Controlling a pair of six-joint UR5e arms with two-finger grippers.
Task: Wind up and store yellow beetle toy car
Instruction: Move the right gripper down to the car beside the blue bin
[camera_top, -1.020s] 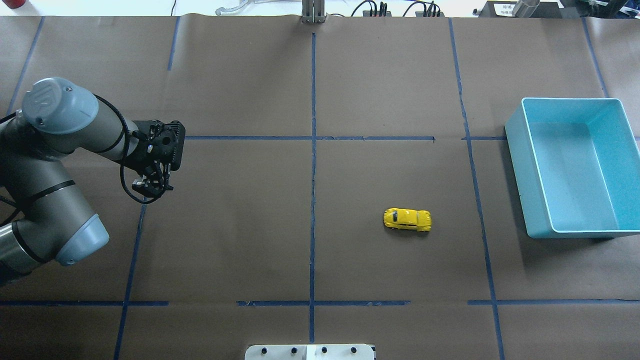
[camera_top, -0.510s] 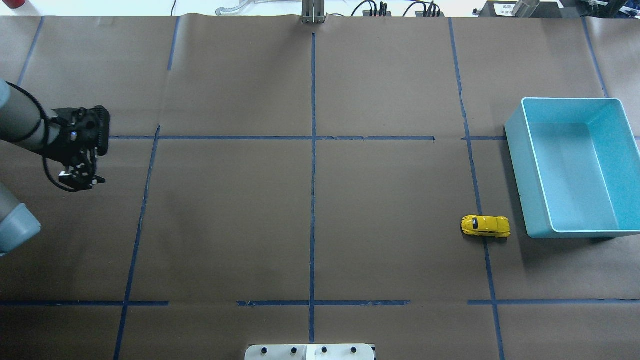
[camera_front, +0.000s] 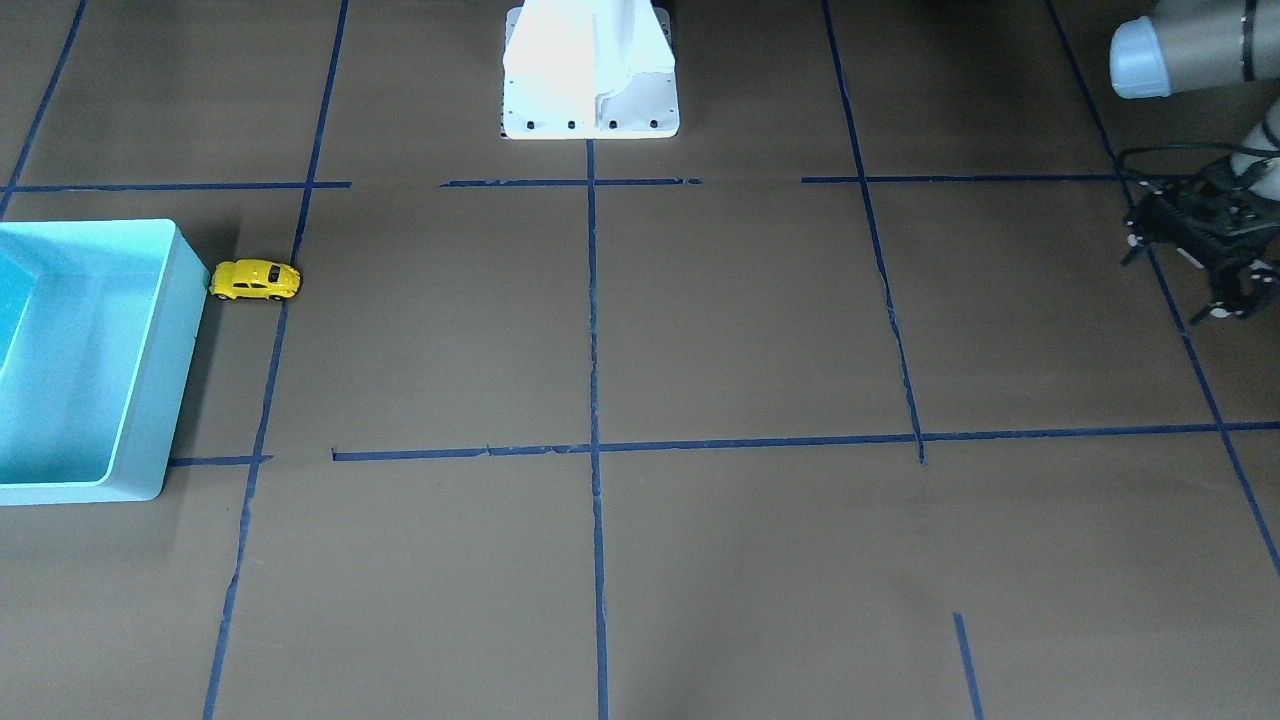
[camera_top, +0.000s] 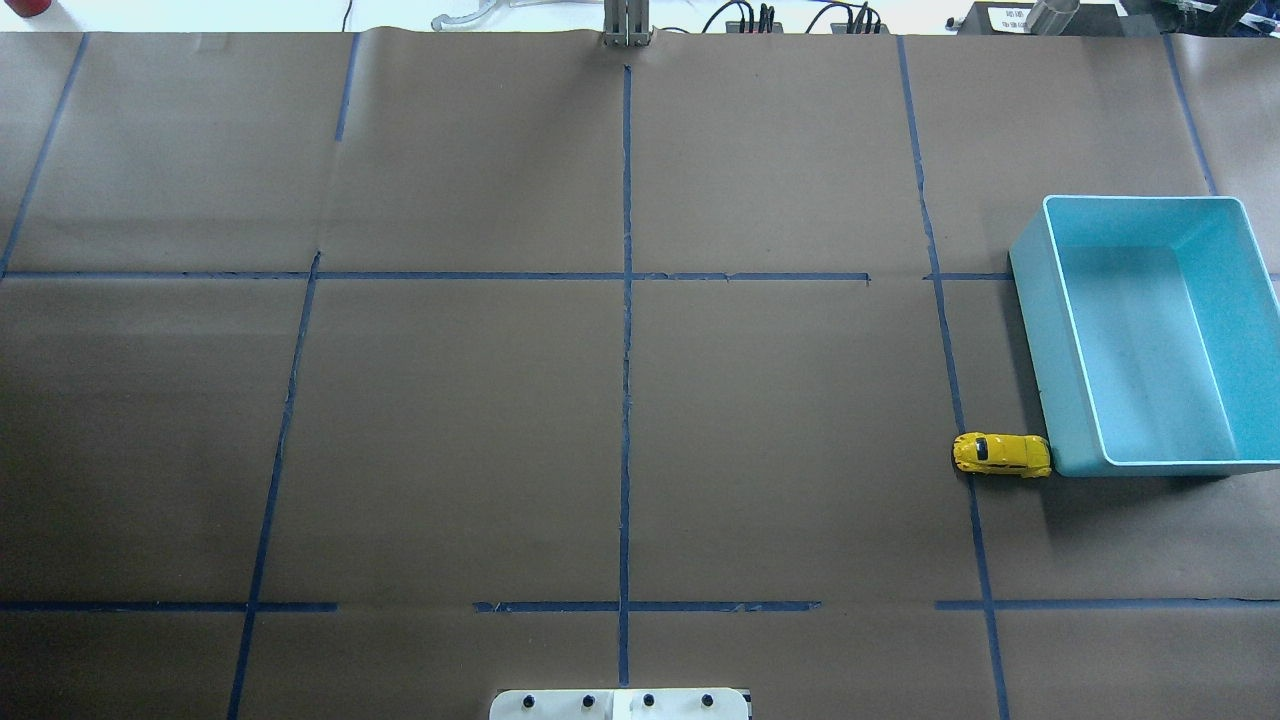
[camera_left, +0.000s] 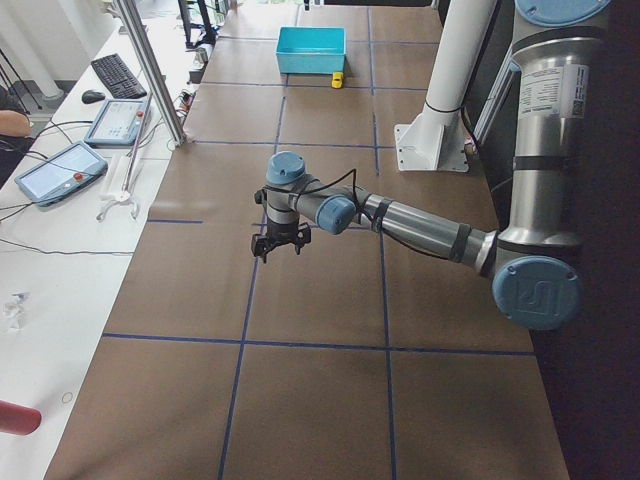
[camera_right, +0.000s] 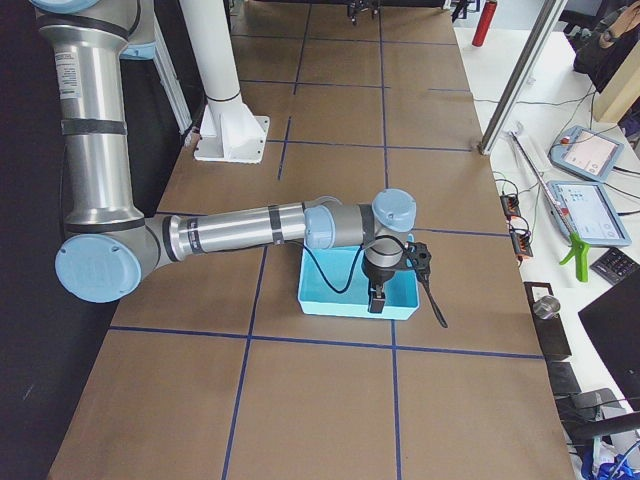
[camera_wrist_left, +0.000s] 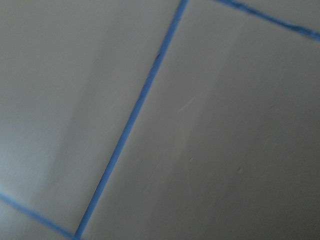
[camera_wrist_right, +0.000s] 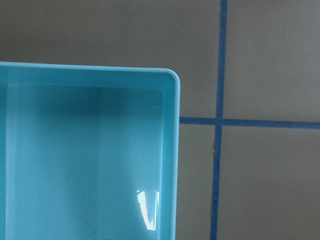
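Note:
The yellow beetle toy car (camera_top: 1001, 454) stands on its wheels on the brown table, its nose against the near left corner of the light blue bin (camera_top: 1040, 330). Both also show in the front-facing view: the car (camera_front: 256, 280) and the bin (camera_front: 150, 380). The bin holds nothing. My left gripper (camera_front: 1232, 297) hangs open and empty over the far left of the table, far from the car, and it shows in the exterior left view (camera_left: 280, 250). My right gripper (camera_right: 376, 297) hovers over the bin; it is open. The right wrist view shows only a bin corner (camera_wrist_right: 172, 150).
Blue tape lines divide the brown paper cover. The white robot base plate (camera_top: 620, 705) sits at the near edge centre. A metal post (camera_top: 627, 25) and cables stand at the far edge. Desks with tablets (camera_left: 55, 170) run along the operators' side.
The car has rolled right across the table and stopped against the bin. My left arm has pulled back to the left, out of the overhead view.

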